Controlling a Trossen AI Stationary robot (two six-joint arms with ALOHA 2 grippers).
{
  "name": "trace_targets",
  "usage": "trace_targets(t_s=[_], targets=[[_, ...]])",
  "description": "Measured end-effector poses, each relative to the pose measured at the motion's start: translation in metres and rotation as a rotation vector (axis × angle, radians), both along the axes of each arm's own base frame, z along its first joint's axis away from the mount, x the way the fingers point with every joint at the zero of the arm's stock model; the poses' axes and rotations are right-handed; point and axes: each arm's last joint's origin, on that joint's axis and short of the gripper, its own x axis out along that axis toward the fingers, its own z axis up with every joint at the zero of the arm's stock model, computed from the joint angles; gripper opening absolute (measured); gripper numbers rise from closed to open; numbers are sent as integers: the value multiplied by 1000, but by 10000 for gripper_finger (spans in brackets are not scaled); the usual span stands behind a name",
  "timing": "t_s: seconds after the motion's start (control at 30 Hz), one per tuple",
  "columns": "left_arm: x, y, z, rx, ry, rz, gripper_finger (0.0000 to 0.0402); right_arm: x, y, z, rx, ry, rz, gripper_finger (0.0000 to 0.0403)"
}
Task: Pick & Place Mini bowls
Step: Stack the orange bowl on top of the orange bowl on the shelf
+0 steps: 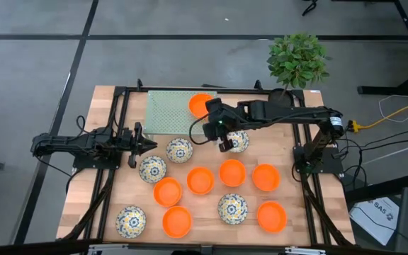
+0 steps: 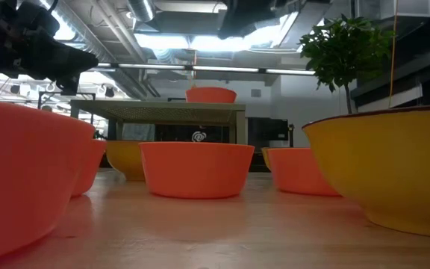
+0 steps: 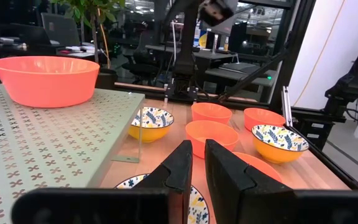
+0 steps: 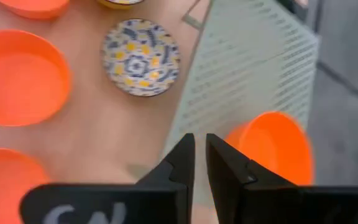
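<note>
Right gripper hovers empty, fingers nearly closed, beside a patterned bowl. Risk: descending misaligned could clip the rim and tip it. Left gripper waits, nearly closed.

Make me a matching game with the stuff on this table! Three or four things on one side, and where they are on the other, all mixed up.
Things:
1. orange bowl
2. plant
3. left gripper
4. right gripper

Places:
A. on the table near its far right corner
B. above the wood beside a flowered bowl
C. on the green mat
D. at the left side, near two flowered bowls

Pairs: 1-C, 2-A, 3-D, 4-B
</note>
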Motion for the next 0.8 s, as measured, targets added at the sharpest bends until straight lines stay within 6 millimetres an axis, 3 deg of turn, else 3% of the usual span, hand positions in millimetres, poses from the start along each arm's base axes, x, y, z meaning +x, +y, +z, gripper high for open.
trace_targets(t_s=[0.47, 0.8], targets=[[0, 0, 0, 0, 0, 0, 38, -15, 45, -9, 287, 107, -175, 42], [0, 0, 0, 0, 0, 0, 38, -30, 68, -15, 574, 231, -439, 42]])
